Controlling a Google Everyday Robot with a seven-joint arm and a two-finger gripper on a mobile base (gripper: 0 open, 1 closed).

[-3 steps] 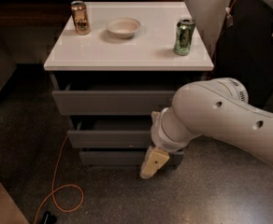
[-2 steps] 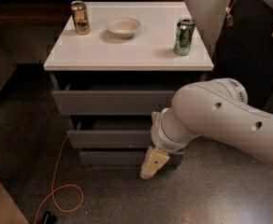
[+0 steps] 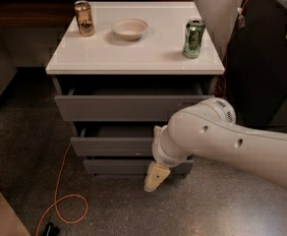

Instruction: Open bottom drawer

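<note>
The bottom drawer (image 3: 114, 166) is the lowest grey front of the white-topped cabinet (image 3: 133, 58), just above the floor. None of its interior shows. The two drawers above it, the top drawer (image 3: 129, 108) and the middle drawer (image 3: 111, 145), each stand slightly pulled out with a dark gap behind the front. My gripper (image 3: 156, 177) is tan and hangs from the thick white arm (image 3: 222, 141). It points down in front of the right part of the bottom drawer's front, near the floor. The arm hides the right end of the middle drawer.
On the cabinet top stand a brown can (image 3: 84, 17), a shallow bowl (image 3: 129, 28) and a green can (image 3: 194, 38). An orange cable (image 3: 60, 195) loops on the speckled floor at the left. A dark cabinet (image 3: 266, 58) stands at the right.
</note>
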